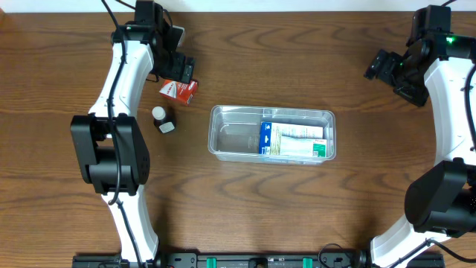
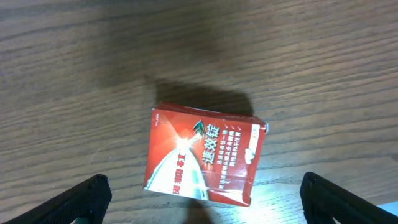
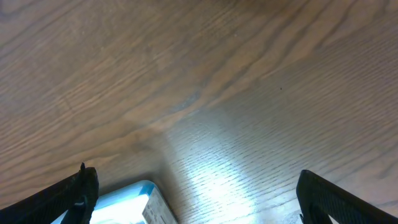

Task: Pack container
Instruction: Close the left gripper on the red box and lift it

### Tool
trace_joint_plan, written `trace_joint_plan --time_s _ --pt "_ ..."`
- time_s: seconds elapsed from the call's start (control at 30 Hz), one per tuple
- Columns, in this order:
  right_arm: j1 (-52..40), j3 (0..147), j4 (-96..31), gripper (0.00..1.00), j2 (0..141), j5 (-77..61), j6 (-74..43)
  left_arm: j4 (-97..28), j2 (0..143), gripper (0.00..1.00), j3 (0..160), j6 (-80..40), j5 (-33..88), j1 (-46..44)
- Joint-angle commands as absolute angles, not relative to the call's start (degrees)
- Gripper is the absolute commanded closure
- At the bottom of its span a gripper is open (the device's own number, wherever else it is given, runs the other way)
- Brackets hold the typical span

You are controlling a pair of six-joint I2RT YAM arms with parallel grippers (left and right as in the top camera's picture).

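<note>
The clear plastic container (image 1: pixel 223 141) lies at the table's middle. Its right half holds a blue and white box (image 1: pixel 265 138) and a white and green box (image 1: pixel 301 141). A red box (image 1: pixel 179 91) lies flat on the wood at the far left. My left gripper (image 1: pixel 181 69) is open just behind it. In the left wrist view the red box (image 2: pixel 205 155) lies between and ahead of the spread fingers (image 2: pixel 205 200). My right gripper (image 1: pixel 383 67) is open and empty at the far right, away from the container.
A small dark bottle with a white cap (image 1: pixel 162 119) stands left of the container, below the red box. A pale blue and white box corner (image 3: pixel 134 202) shows at the bottom of the right wrist view, between the open fingers (image 3: pixel 196 199).
</note>
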State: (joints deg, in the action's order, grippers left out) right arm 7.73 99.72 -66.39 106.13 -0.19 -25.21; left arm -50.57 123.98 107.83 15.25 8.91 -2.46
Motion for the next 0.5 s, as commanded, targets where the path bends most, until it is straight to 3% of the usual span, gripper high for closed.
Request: trace_joint_plan --time_s 0.0,0.47 --pt "7.9 100.8 -66.4 0.01 105.3 0.2 -25.7 -51.2 126.8 0.02 108.2 15.4 7.9 -2.3" --pt "7.9 100.8 -66.4 0.01 105.3 0.2 -25.7 -52.5 130.0 0.02 108.1 15.6 7.9 -2.3"
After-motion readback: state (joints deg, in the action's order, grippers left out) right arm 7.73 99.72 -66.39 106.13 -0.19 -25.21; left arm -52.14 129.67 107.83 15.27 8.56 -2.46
